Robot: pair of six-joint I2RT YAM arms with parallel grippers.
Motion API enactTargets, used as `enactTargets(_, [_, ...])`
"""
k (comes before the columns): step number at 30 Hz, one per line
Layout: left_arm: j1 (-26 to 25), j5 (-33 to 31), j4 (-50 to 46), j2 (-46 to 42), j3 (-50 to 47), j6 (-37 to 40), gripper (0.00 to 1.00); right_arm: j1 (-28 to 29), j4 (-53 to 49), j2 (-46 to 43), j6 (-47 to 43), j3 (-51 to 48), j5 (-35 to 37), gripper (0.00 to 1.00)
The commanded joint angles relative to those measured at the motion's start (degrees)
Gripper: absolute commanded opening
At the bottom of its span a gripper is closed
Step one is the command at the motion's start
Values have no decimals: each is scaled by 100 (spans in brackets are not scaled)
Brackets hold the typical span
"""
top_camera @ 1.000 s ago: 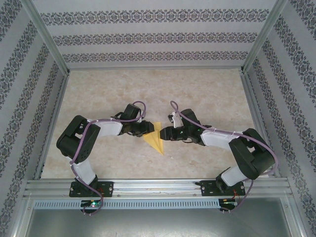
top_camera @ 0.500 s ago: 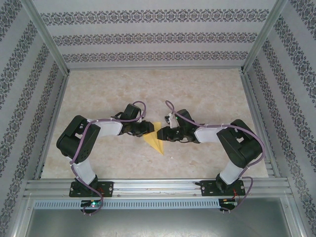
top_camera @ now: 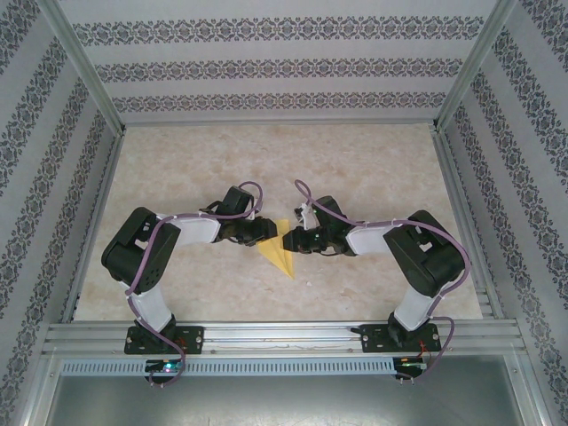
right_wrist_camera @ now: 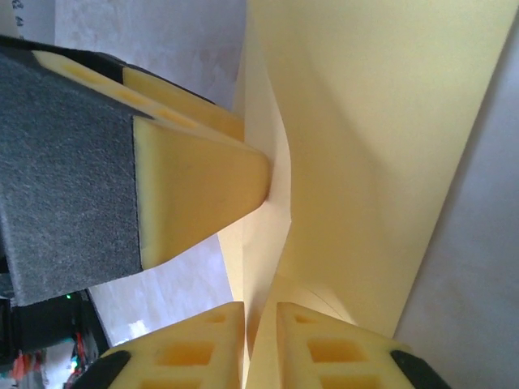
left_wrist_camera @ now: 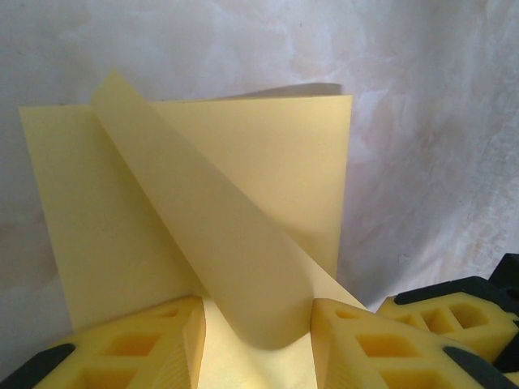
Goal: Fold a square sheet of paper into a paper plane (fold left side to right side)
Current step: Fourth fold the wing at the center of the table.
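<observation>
Paper (top_camera: 279, 251): yellow, partly folded, lying flat near the middle of the scene, with a pointed end toward my bases.
Walls (top_camera: 266, 67): banded patterned covering on three sides.
Table (top_camera: 266, 160): pale marbled top. The paper rests on it, nearer my bases than the far wall.
Left arm (top_camera: 146, 253): bent in from the left, with its wrist low over the paper's left side.
Right arm (top_camera: 426, 257): bent in from the right, with its wrist low at the paper's right side, facing the other wrist.
Left gripper (top_camera: 269, 232): jaws partway apart with a middling gap, and both tips down at the sheet. In my left wrist view the gap (left_wrist_camera: 258, 312) has paper lying in it. I cannot tell whether I am squeezing that paper or only bracketing it.
Right gripper (top_camera: 287, 240): just beside the left one, jaws drawn in to a thin slit. In my right wrist view a raised edge of the paper runs into that slit (right_wrist_camera: 259, 312), but the jaws are still closing, so I am not yet pinching the sheet.
Flap (left_wrist_camera: 203, 219): a long curled strip of the same paper. It rises out of my left gap and slants to the upper left over the flat layer behind it.
Finger (right_wrist_camera: 195, 182): one of my left ones, seen from the right wrist. It is yellow with a grey face, and its tip is against the raised crease.
</observation>
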Motion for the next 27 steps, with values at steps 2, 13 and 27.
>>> enactTargets(2, [-80, -195, -330, 2, 72, 107, 39, 45, -90, 93, -97, 132, 78, 10])
enactTargets(13, [-75, -198, -346, -9, 68, 121, 39, -3, -506, 57, -318, 178, 421, 4])
enactTargets(27, [-81, -206, -351, -22, 51, 125, 39, -30, -778, 76, -488, 246, 713, 4])
